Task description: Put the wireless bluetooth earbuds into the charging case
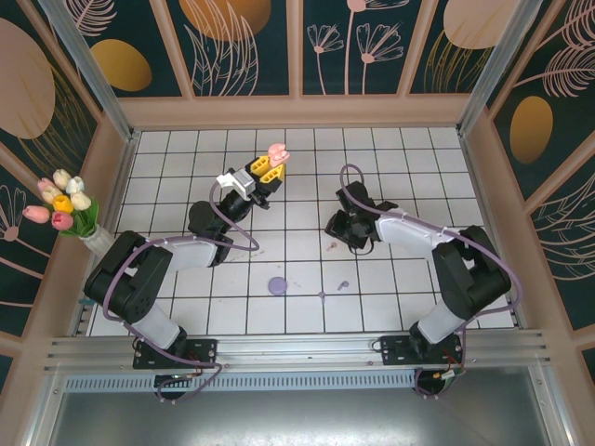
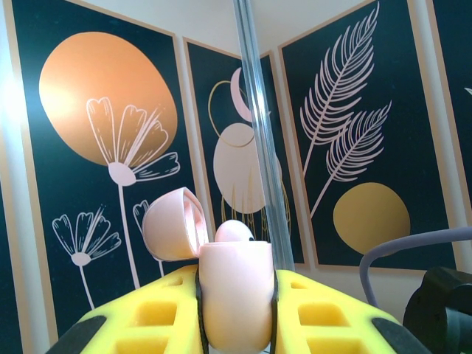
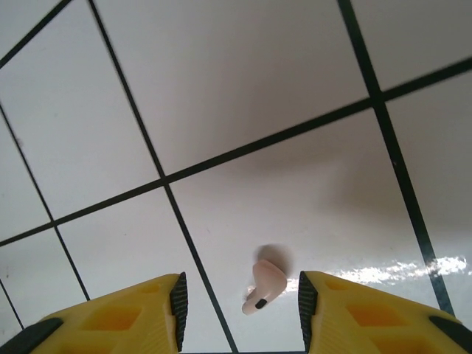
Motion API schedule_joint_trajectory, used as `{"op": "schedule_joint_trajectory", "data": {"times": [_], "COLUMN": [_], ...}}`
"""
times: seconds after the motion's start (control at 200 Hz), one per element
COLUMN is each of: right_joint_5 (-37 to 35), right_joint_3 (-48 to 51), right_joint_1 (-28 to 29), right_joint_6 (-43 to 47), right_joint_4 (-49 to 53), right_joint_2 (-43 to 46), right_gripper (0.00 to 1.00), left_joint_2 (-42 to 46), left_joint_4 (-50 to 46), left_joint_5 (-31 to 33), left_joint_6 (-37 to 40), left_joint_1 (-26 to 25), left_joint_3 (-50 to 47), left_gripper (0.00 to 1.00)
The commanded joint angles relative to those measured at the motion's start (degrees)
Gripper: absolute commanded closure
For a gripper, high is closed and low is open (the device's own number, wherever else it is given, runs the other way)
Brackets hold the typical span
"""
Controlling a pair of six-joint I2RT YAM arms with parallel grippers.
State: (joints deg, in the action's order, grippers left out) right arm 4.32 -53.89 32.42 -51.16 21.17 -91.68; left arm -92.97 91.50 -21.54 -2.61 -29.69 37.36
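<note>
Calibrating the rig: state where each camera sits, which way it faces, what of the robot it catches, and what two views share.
Top external: above and behind the bases, looking down on the tiled table; both arms show.
Left wrist: on the raised left arm, facing out at the wall panels; the left pincer clamps the open pink charging case.
Right wrist: low over the tiles, facing down; the open right pincer flanks a pale pink earbud, untouched.
Shared: top and left wrist views both show the case.

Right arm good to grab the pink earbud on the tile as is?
Likely yes. The right gripper hangs open just above the white tile, the pale pink earbud lies between its fingertips, and nothing else sits near it.
</note>
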Motion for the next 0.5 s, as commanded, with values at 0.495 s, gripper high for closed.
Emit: {"op": "schedule_joint_trajectory", "data": {"times": [0.495], "right_joint_5": [-1.6], "right_joint_3": [-7.6], "right_joint_1": [2.2], "right_joint_6": [-12.7], "right_joint_4": [7.6], "right_joint_2": [-8.5], "right_gripper": [0.59], "left_joint_2": [0.2], "left_joint_4": [6.9], "left_joint_5": [1.2], "left_joint_6": [-0.8], "left_joint_1": [-0.1], "left_joint_3": [-0.7], "left_gripper": [1.0]}}
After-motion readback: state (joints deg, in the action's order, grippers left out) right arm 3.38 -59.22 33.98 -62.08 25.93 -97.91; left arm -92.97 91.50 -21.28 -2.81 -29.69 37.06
